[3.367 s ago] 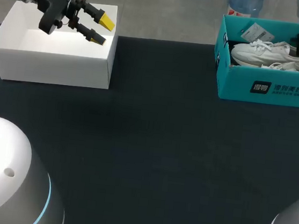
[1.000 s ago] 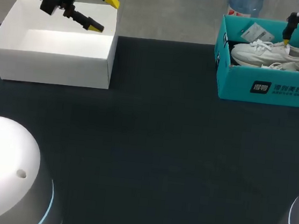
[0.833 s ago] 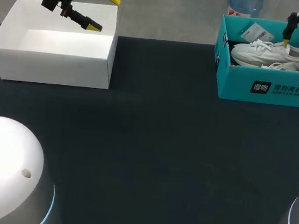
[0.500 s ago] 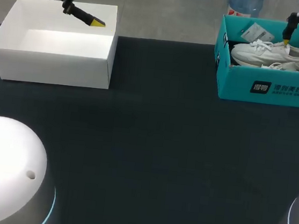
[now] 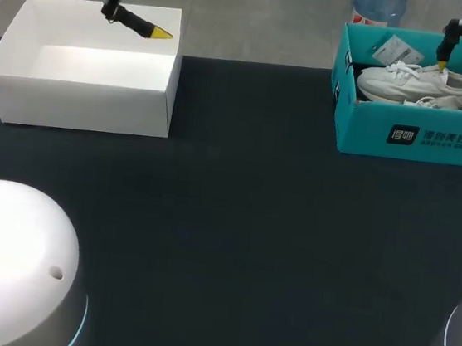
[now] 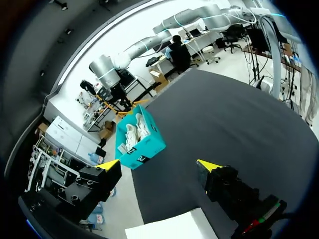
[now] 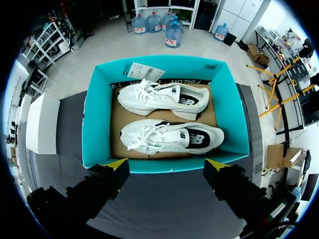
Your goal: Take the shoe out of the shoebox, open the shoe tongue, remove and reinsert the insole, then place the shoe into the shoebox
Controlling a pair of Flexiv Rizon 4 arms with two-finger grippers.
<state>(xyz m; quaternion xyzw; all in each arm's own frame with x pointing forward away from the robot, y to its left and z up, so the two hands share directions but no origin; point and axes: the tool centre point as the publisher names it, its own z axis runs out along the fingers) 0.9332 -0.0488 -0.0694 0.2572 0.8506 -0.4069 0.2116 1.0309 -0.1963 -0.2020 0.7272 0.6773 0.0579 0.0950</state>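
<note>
Both spread wide: right tool (image 7: 167, 163) above shoebox (image 7: 92, 124) rim, left tool (image 5: 175, 5) seemingly over white box (image 5: 80, 102).

Shoebox (image 7: 92, 119) teal, black print on front, brown floor. Shoes (image 7: 172, 135) white, black insoles. Box (image 5: 82, 89) white, upper left. Table (image 5: 240, 241) black. Fingertips (image 6: 208, 166) yellow, fingers black.

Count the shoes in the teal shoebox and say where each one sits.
2. In the teal shoebox, side by side: the far shoe by the paper tag, the near shoe closer to the right hand. None seems hidden.
</note>
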